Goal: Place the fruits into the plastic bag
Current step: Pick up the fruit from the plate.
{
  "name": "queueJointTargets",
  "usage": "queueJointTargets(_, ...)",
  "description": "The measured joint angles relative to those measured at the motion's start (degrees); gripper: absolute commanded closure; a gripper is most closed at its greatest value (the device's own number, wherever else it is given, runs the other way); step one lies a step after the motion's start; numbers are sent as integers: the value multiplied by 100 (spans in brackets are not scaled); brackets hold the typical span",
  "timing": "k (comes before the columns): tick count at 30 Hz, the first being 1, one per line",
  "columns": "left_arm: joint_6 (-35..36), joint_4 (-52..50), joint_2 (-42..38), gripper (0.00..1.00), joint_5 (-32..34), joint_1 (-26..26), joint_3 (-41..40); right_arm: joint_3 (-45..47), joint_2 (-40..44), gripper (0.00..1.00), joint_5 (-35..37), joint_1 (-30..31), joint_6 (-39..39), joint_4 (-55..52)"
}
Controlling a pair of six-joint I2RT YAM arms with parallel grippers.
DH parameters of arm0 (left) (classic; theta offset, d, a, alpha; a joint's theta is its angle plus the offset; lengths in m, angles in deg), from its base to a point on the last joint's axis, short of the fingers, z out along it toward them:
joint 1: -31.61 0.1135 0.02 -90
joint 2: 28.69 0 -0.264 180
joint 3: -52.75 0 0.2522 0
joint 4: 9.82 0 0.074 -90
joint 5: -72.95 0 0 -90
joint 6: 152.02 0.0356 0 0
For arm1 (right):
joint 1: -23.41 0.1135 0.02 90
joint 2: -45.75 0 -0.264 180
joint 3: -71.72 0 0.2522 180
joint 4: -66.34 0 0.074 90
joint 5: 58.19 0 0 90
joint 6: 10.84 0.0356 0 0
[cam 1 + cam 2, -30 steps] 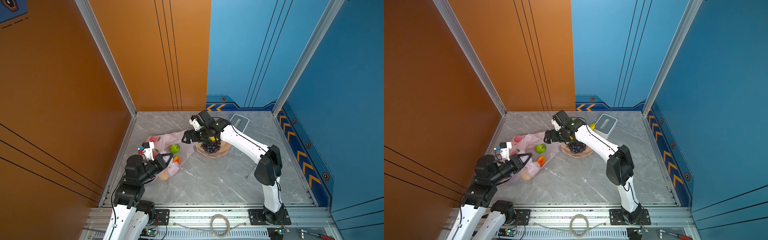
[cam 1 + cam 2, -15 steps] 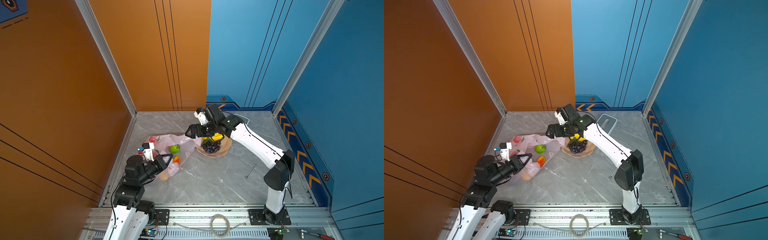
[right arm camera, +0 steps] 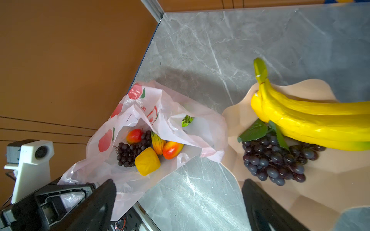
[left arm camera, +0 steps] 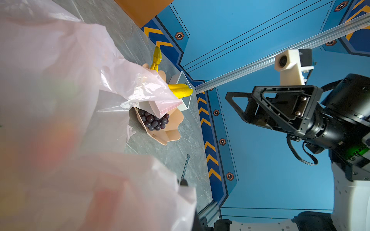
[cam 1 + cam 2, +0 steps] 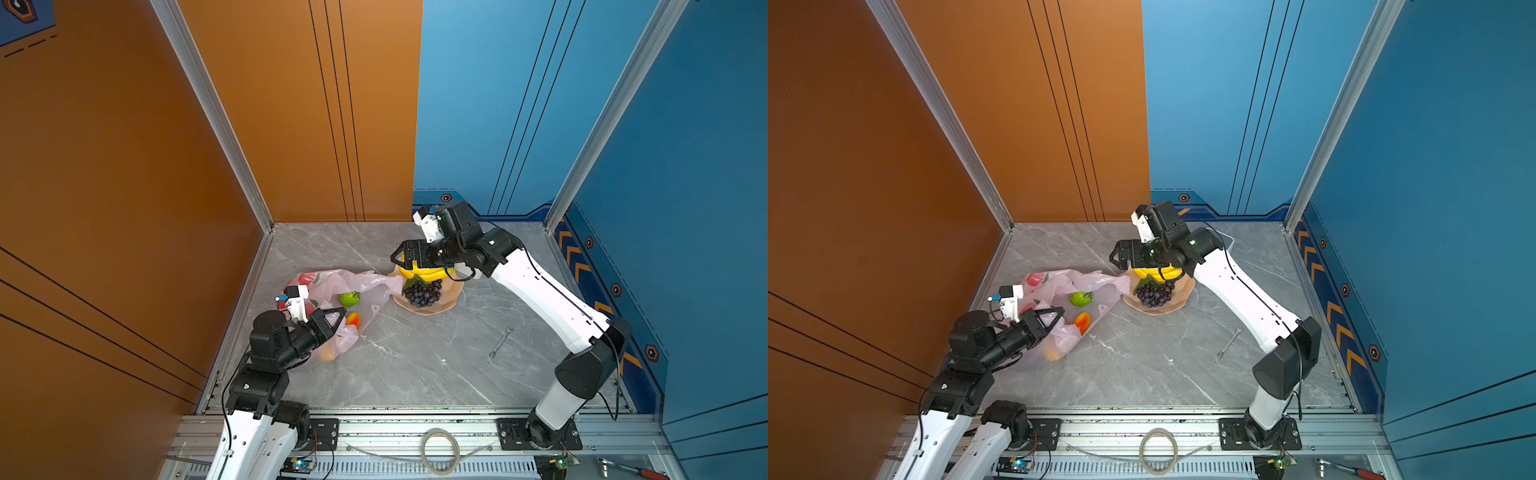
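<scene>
The left gripper (image 5: 340,311) pinches the plastic bag (image 5: 374,286); the right gripper (image 3: 179,182) (spread wide, empty) hovers above the bananas (image 3: 310,118), probably needing descent, then closure.

I've got the left gripper (image 5: 337,314) pinching the bag (image 5: 328,282), and the right gripper (image 5: 398,262) spread wide above the bananas (image 5: 428,274).
Grapes (image 5: 424,293) sit mid-plate (image 5: 449,300), with the bag at its nine o'clock.
</scene>
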Motion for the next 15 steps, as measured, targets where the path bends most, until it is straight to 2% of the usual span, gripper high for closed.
queueJointTargets(8,0,0,4,100,0,4,0,708,573,2,330,-382,0,-11)
queueJointTargets(15,2,4,66,100,-2,7,0,1165,673,1,612,-787,2,-87)
